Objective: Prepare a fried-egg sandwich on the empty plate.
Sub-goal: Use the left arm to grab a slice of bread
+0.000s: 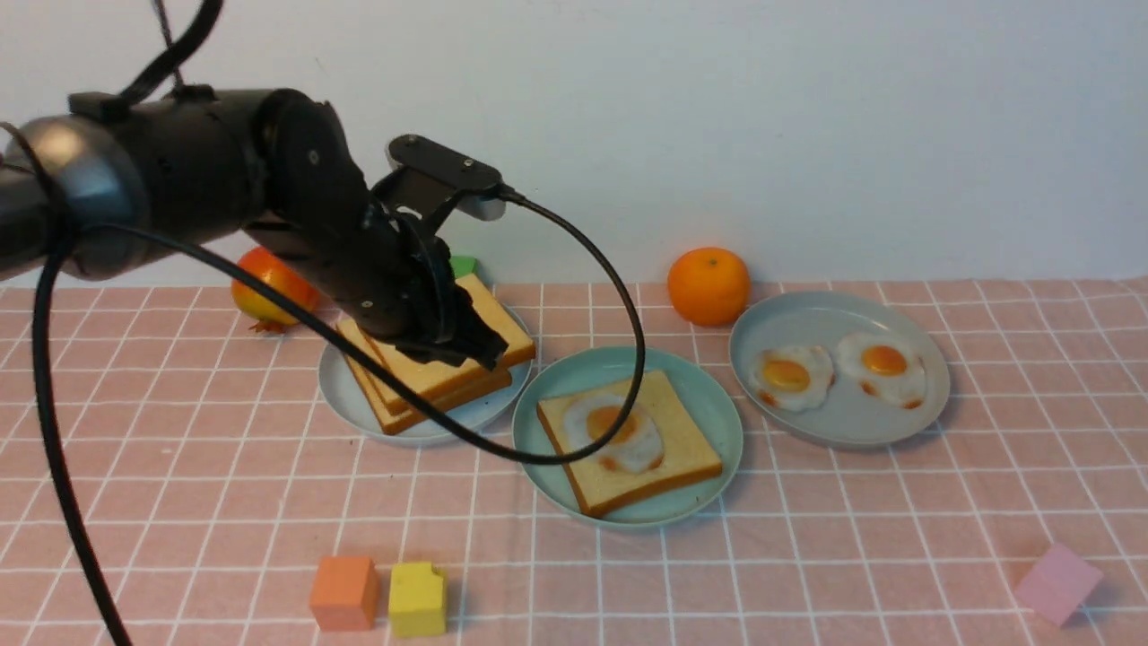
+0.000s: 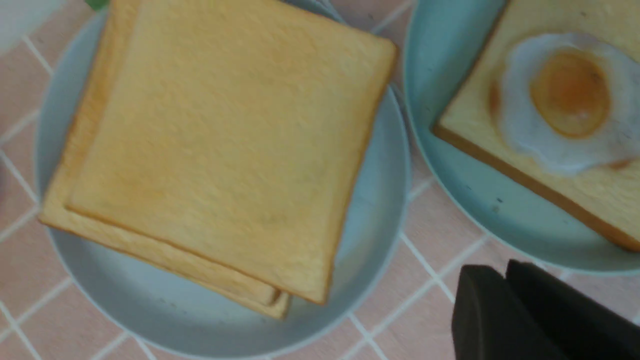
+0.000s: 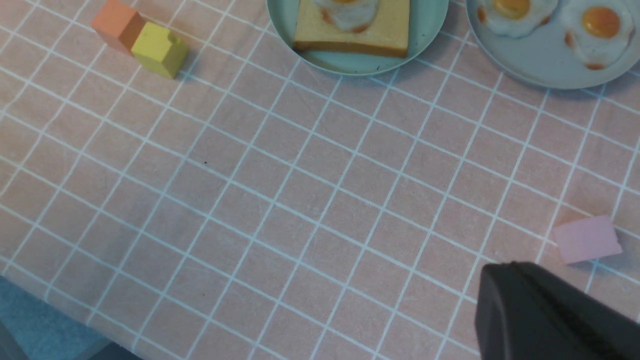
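The mint-green plate (image 1: 717, 404) sits at mid-table. It holds one toast slice (image 1: 682, 440) with a fried egg (image 1: 614, 429) on top. A stack of plain toast slices (image 1: 507, 332) lies on a grey-blue plate (image 1: 359, 413) to its left. My left gripper (image 1: 489, 357) hangs over the stack's right corner, slightly open and empty. In the left wrist view its tips (image 2: 505, 272) are over the cloth between the stack's plate (image 2: 370, 210) and the mint plate (image 2: 450, 165). My right gripper (image 3: 505, 267) is shut and empty above bare cloth. It does not show in the front view.
A grey-blue plate (image 1: 843, 323) at the right holds two fried eggs (image 1: 789, 375). An orange (image 1: 708, 285) and a red-orange fruit (image 1: 269, 283) stand at the back. An orange cube (image 1: 343, 592) and a yellow block (image 1: 418, 599) lie near the front, a pink block (image 1: 1056, 581) at front right.
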### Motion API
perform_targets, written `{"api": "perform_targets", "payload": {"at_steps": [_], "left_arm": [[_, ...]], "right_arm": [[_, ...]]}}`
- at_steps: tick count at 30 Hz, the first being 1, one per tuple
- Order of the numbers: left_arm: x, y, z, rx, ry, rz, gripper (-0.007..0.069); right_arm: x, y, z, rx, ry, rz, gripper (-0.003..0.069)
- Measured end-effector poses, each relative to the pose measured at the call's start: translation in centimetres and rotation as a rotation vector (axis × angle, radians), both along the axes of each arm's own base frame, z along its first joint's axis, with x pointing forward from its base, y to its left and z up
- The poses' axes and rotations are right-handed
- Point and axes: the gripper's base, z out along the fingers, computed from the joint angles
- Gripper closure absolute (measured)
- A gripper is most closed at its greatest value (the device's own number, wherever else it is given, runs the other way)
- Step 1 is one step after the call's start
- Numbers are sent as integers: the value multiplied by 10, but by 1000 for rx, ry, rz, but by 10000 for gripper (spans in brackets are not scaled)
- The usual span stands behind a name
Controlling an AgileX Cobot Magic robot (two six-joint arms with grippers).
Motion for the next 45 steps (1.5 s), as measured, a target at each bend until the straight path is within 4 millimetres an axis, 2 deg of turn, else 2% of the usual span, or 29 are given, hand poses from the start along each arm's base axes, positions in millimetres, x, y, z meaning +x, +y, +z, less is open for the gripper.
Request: {"api": "perform_targets", "payload": {"at_steps": [3,4,7,12,16,23,29,36,37,38,44,45], "left_arm": [[10,-1,-14,35,-27,-13,340],[10,-1,-14,37,-28,-14,340],[16,-3,-33,82,-19,-64,221],[24,-6,-48,117,-55,-106,182],[30,-7,-56,122,-86,-108,205],[40,-7,-69,175,-154,-138,321],[42,-8,-68,197,-193,-156,403],[43,-8,-70,202,-200,-160,550],[43,-8,-70,204,-201,-162,603],[43,-8,-70,204,-201,-162,608],[40,-6,-55,200,-218,-159,612],[36,-5,-39,185,-246,-151,612]], "right_arm": [[0,1,1,12,-5,4,644],[0,1,1,12,-5,4,644],[1,1,1,17,-10,5,643],[1,2,2,29,-22,9,643],[2,3,3,36,-30,10,641],[2,3,3,37,-31,10,641],[1,3,3,39,-28,12,641],[1,3,3,41,-22,13,638],[1,3,2,40,-20,13,636],[1,3,2,40,-20,13,636],[0,2,1,26,-5,10,634],[0,2,1,22,-1,9,633]]}}
